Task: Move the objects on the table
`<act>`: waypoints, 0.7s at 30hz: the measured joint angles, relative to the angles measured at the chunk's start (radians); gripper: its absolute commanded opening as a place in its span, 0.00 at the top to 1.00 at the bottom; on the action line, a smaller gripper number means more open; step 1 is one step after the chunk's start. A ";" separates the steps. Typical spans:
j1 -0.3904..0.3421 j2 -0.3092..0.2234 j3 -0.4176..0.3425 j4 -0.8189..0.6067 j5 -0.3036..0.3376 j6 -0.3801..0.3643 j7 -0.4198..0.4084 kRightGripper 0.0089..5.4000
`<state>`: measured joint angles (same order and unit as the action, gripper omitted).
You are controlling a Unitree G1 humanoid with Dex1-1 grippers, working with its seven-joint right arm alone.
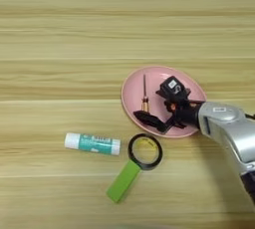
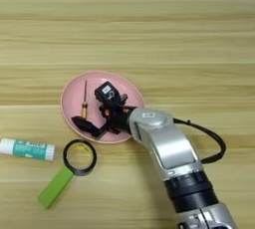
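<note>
The slim screwdriver [image 1: 144,96] with its amber handle lies inside a pink plate [image 1: 191,84], shaft pointing to the far side. My right gripper [image 1: 159,104] hovers low over the plate just right of the screwdriver. It is open, one black finger by the plate's middle and the other near the plate's front rim, with nothing held between them. The white-and-teal glue stick [image 1: 92,143] lies on its side on the table [image 1: 60,49], left of the plate and nearer to me.
A roll of black tape and a green block touching it lie just in front of the plate. My silver forearm [image 2: 164,148] reaches in from the lower right, with a black cable looping beside it.
</note>
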<state>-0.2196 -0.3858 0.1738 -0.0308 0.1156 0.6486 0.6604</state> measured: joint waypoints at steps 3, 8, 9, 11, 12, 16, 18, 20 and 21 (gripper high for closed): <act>-0.017 0.002 0.008 0.015 -0.014 0.010 -0.003 0.01; -0.030 0.002 0.015 0.027 -0.019 0.015 -0.002 0.01; -0.030 0.002 0.016 0.027 -0.020 0.015 -0.002 0.01; -0.031 0.002 0.018 0.027 -0.022 0.015 -0.002 0.01; -0.031 0.002 0.019 0.027 -0.026 0.015 -0.002 0.01; -0.035 0.002 0.022 0.030 -0.033 0.015 -0.002 0.01; -0.037 0.002 0.022 0.032 -0.033 0.015 -0.002 0.01; -0.040 0.002 0.023 0.035 -0.033 0.015 -0.001 0.01; -0.040 0.002 0.023 0.036 -0.033 0.015 -0.001 0.01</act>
<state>-0.2599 -0.3833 0.1968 0.0048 0.0825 0.6639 0.6590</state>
